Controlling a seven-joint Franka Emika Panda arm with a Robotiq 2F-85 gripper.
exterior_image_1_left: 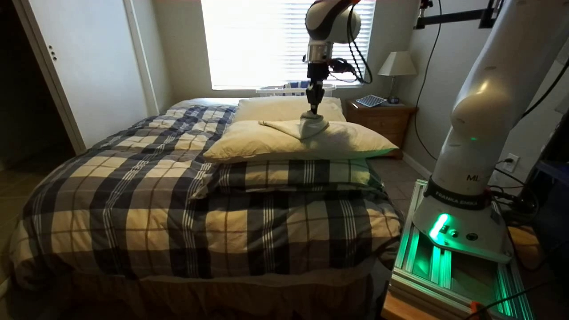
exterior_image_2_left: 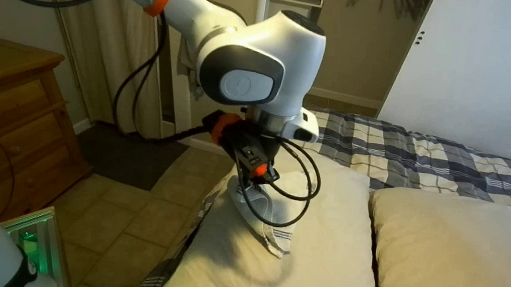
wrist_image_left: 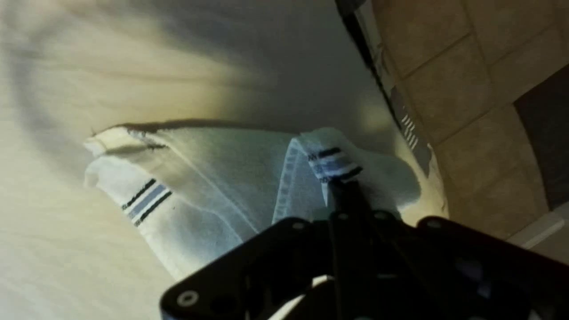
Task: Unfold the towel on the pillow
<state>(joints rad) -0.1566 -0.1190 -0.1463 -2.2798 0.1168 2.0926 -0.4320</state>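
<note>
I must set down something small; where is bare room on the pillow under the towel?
In an exterior view, the pillow is bare between the towel and the neighbouring pillow, and in front of the towel's striped corner. Crowded: where the claw pinches the towel and cables loop.

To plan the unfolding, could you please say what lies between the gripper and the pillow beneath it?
The towel lies between the gripper and the pillow; an exterior view shows this.

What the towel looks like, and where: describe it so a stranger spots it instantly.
On the plaid-covered bed, find the cream pillow below the black fingers. The towel is the small, crumpled pale cloth on it, partly pinched in them. Black and blue stripes set it apart from the plain pillow.
</note>
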